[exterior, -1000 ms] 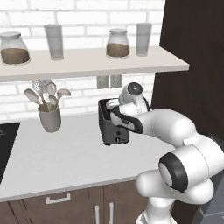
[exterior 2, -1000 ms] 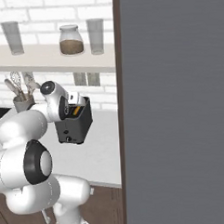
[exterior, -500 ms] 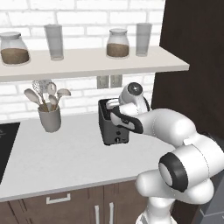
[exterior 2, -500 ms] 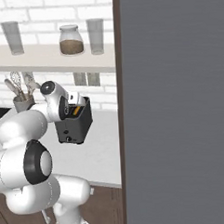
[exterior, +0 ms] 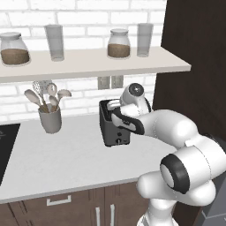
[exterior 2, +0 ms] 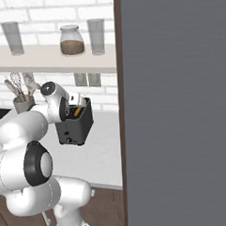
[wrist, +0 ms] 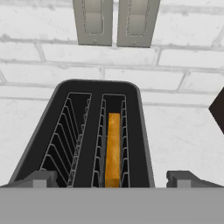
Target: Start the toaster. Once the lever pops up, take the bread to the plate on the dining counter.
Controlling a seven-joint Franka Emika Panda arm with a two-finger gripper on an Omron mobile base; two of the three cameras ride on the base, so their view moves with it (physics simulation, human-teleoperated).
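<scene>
Gripper [wrist: 111, 177] wide apart, empty, above toaster [wrist: 94, 135] with bread [wrist: 113, 151] inside.

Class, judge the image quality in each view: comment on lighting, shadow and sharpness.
Left base view: flat, even light, faint shadow beside the toaster. Right base view: sharp, no glare. Hand view: the bread crisp and bright in a dark slot, no blur.

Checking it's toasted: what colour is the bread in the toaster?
Orange-tan; the bread sits in the toaster's right slot, clearest in the hand view.
</scene>
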